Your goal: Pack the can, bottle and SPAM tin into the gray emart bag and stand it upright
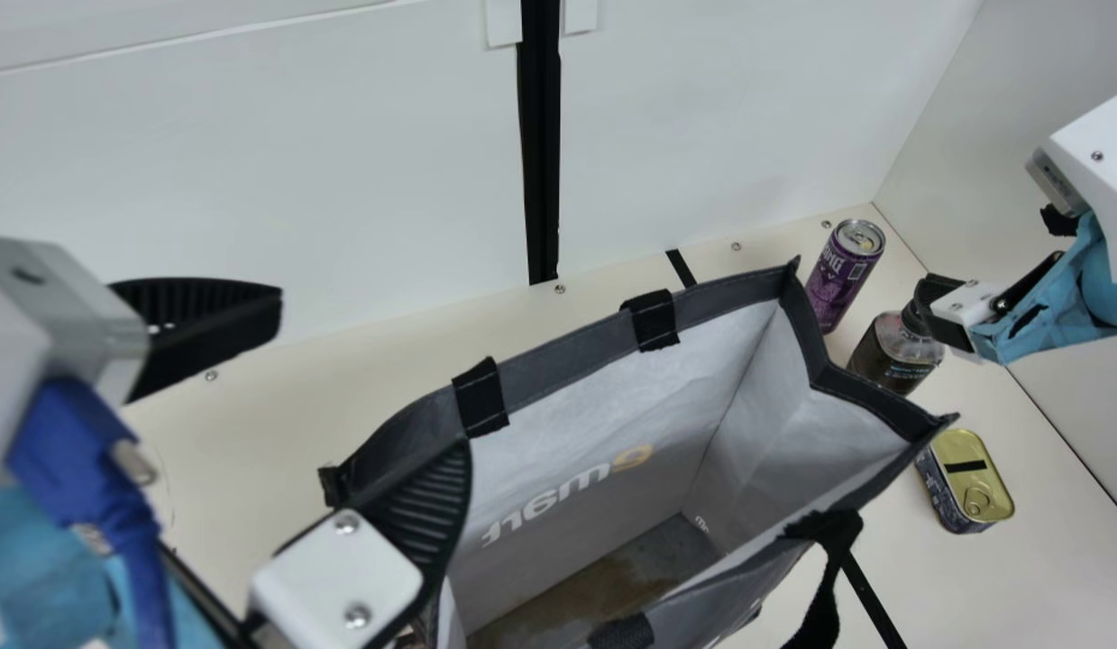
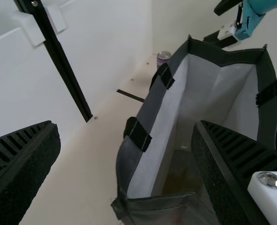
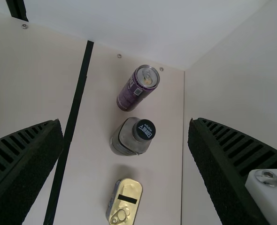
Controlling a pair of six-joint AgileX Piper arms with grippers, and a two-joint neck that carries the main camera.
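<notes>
Item: gray emart bag [image 1: 567, 359]. On the bench [image 1: 1036, 451], upright, mouth open upward, soft-walled.

Item: can [image 1: 842, 275]. Upright, past the bag's right end, by its far corner.

Item: bottle [image 1: 892, 356]. Upright, capped, just beside the bag's right end, between can and tin.

Item: SPAM tin [image 1: 968, 478]. Lid up, outside the bag's near right corner.

Item: left gripper [image 2: 126, 124]. Fingers apart, one over the bag's mouth, one outside; nothing held. Probable office: steadying the bag.

Item: right gripper [image 3: 125, 122]. Fingers apart, above the goods at the bag's right end; nothing held.

Hazards, as judged:
(a) Bottle and can stand close; a finger lowered off-line could topple either, or push the bottle against the bag.
(b) Closing only on the cap could let the bottle swing or slip.
(c) Tin is low; a shallow grip would likely slide off.
(d) Limp rim may fold inward and snag a load carried too low.
(e) Strap [image 1: 833, 550] at the bag's near side may hook a finger and tip the bag.
</notes>
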